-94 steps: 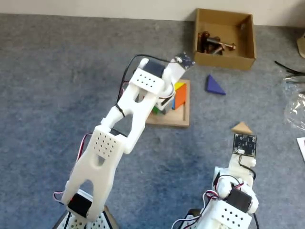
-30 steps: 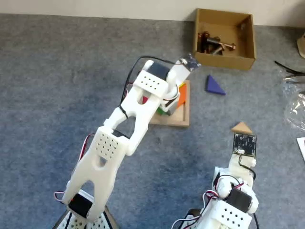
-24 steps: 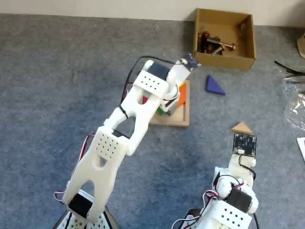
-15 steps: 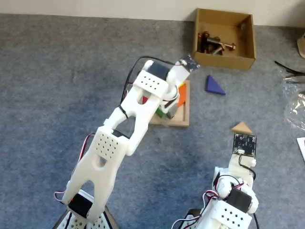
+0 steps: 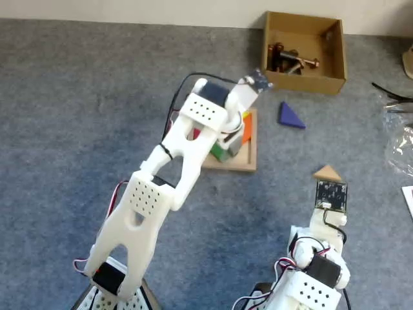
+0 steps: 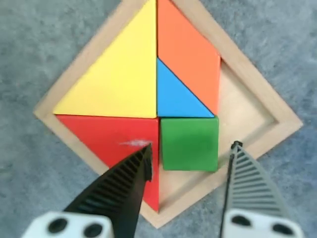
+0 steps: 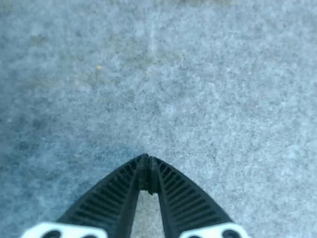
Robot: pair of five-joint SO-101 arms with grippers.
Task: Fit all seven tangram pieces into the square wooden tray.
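Observation:
The square wooden tray holds a yellow large triangle, a red triangle, an orange parallelogram, a light blue small triangle and a green square. My left gripper hangs open just above the tray, its fingers straddling the green square. A dark blue triangle and a tan triangle lie on the carpet to the right of the tray. My right gripper is shut over bare carpet, near the tan triangle.
A cardboard box with small metal parts stands behind the tray. Cables and a clear plastic bag lie at the right edge. The left arm covers most of the tray from above. Grey carpet spreads wide on the left.
The left arm has shifted slightly to the right over the tray. The right arm and both loose triangles have stayed where they were.

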